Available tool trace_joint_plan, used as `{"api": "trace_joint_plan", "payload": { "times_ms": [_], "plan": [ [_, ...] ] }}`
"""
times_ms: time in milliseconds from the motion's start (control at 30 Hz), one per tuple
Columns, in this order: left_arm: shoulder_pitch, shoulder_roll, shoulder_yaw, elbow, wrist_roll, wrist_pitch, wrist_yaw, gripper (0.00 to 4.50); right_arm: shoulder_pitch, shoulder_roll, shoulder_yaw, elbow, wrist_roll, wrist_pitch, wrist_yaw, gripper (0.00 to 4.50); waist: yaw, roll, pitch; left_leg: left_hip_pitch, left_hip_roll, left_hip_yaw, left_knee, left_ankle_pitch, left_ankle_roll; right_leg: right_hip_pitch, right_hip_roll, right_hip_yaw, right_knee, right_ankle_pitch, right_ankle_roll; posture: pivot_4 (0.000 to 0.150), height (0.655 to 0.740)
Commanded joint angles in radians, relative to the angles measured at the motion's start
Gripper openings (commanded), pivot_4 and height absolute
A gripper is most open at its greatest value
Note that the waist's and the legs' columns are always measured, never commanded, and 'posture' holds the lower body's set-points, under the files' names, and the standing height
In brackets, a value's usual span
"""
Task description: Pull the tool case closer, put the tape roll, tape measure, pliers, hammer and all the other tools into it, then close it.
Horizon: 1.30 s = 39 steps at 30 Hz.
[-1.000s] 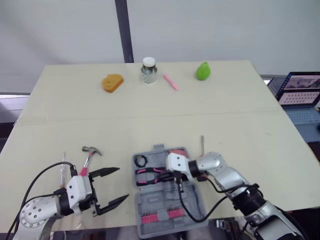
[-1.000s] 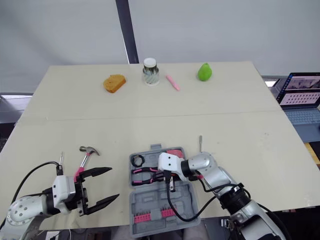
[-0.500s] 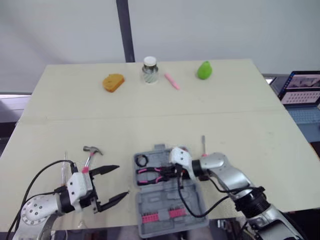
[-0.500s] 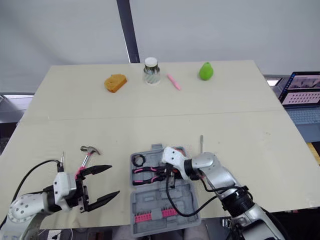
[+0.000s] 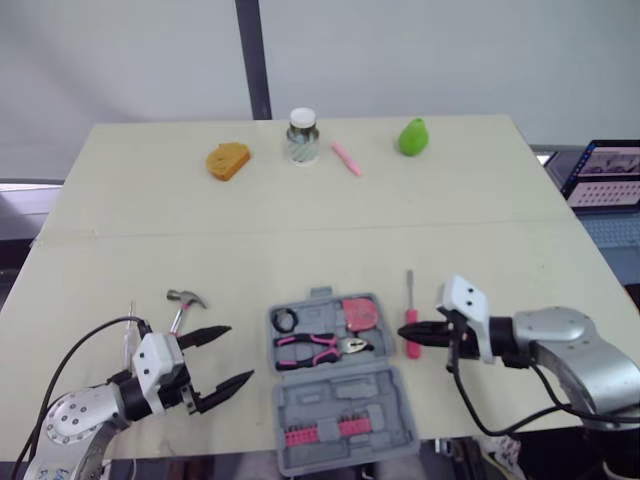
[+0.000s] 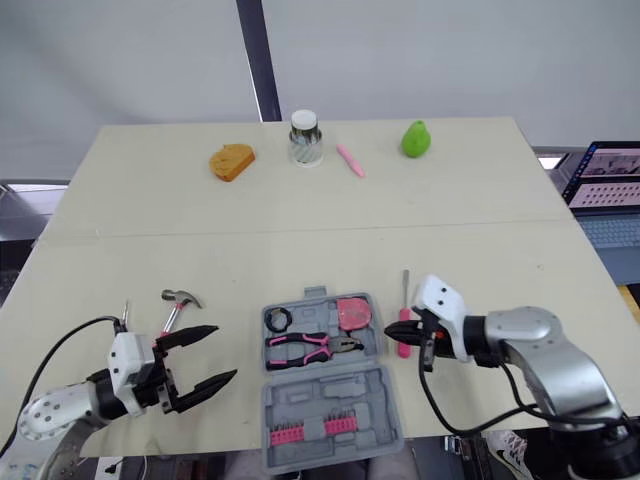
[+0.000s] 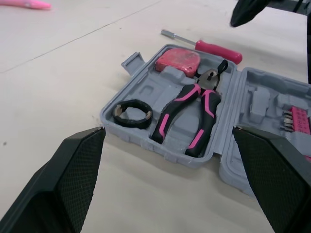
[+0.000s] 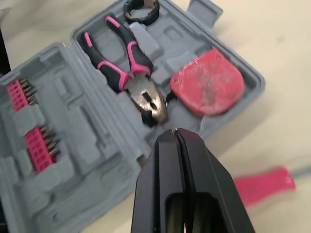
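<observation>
Pale tabletop [image 5: 300, 230], near edge: grey tool case [image 5: 330, 395] is lying open, already holding the black tape roll [image 5: 283, 321], pink-handled pliers [image 5: 315, 348] and red tape measure [image 5: 360, 313]. The red-handled screwdriver [image 5: 410, 318] is lying just beside its right rim, and the hammer [image 5: 182, 305] is waiting near the left gripper [image 5: 238, 352], which is standing wide open and empty. Right gripper [image 5: 403, 333] is hovering pinched shut, holding nothing, at the screwdriver's handle; likely step, fetching that screwdriver: the fingers are needing to part first, straddle the handle crosswise, and descend squarely so the round handle is not rolling off.
</observation>
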Motion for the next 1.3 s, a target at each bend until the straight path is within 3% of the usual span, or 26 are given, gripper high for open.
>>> {"api": "trace_joint_plan", "payload": {
  "times_ms": [33, 433, 533, 733, 833, 933, 1100, 1167, 1300],
  "plan": [
    [-0.001, -0.006, 0.008, 0.003, -0.003, -0.007, -0.005, 4.5, 0.085, -0.006, -0.073, -0.069, 0.045, 0.013, -0.038, 0.05, 0.001, -0.002, 0.001, 0.0, 0.0, 0.0, 0.0, 0.0, 0.0, 0.0, 0.0, 0.001, 0.0, 0.0, 0.0, 0.15, 0.695],
    [0.096, -0.012, 0.024, 0.028, 0.033, -0.066, -0.019, 4.5, 0.378, 0.026, -0.216, -0.063, 0.073, -0.057, -0.1, 0.05, 0.003, -0.003, 0.002, 0.0, -0.001, 0.0, -0.001, 0.0, 0.0, 0.0, -0.002, 0.002, -0.001, 0.0, 0.0, 0.15, 0.695],
    [0.123, -0.011, 0.023, 0.026, 0.033, -0.073, -0.022, 4.5, 0.391, 0.034, -0.223, -0.057, 0.083, -0.052, -0.116, 0.89, 0.002, -0.003, 0.002, 0.001, 0.0, 0.0, -0.001, 0.001, 0.0, 0.0, -0.002, 0.002, -0.001, 0.0, 0.0, 0.15, 0.695],
    [0.139, 0.0, 0.028, 0.019, 0.037, -0.062, -0.014, 4.5, 0.371, 0.01, -0.201, -0.056, 0.083, -0.019, -0.129, 3.81, 0.006, -0.003, 0.002, 0.0, 0.0, 0.0, -0.003, 0.0, 0.0, 0.0, -0.003, 0.002, -0.002, 0.0, 0.0, 0.15, 0.695],
    [0.135, -0.002, 0.026, 0.008, 0.034, -0.058, -0.01, 4.5, 0.319, 0.0, -0.178, -0.053, 0.084, 0.0, -0.135, 3.81, 0.006, -0.003, 0.002, 0.0, 0.0, 0.0, -0.003, 0.001, 0.0, 0.0, -0.003, 0.002, -0.003, 0.0, 0.0, 0.15, 0.695],
    [0.131, -0.001, 0.02, 0.001, 0.034, -0.051, -0.01, 3.65, 0.284, -0.01, -0.142, -0.04, 0.062, -0.019, -0.13, 2.81, 0.005, -0.003, 0.002, 0.0, 0.0, 0.0, -0.003, 0.001, 0.0, 0.0, -0.003, 0.002, -0.003, 0.0, 0.0, 0.15, 0.695],
    [0.122, 0.005, 0.014, 0.001, 0.042, -0.044, -0.013, 1.06, 0.224, -0.012, -0.086, -0.026, 0.055, -0.012, -0.139, 0.2, 0.004, -0.003, 0.002, 0.0, -0.001, 0.0, -0.004, 0.001, 0.0, 0.0, -0.003, 0.002, -0.003, 0.0, 0.0, 0.15, 0.695],
    [0.111, 0.013, 0.006, 0.004, 0.055, -0.042, -0.017, 0.02, 0.203, -0.011, -0.055, -0.013, 0.038, -0.018, -0.146, 0.0, 0.004, -0.003, 0.002, 0.0, -0.001, 0.0, -0.004, 0.001, 0.0, 0.0, -0.003, 0.002, -0.003, 0.0, 0.0, 0.15, 0.695],
    [0.076, 0.025, -0.032, 0.001, 0.104, -0.035, -0.006, 0.02, 0.17, -0.017, 0.014, 0.012, -0.021, -0.032, -0.17, 0.0, 0.005, -0.003, 0.002, 0.0, -0.001, 0.0, -0.004, 0.001, 0.0, 0.0, -0.003, 0.002, -0.002, 0.0, 0.0, 0.15, 0.695]
  ]
}}
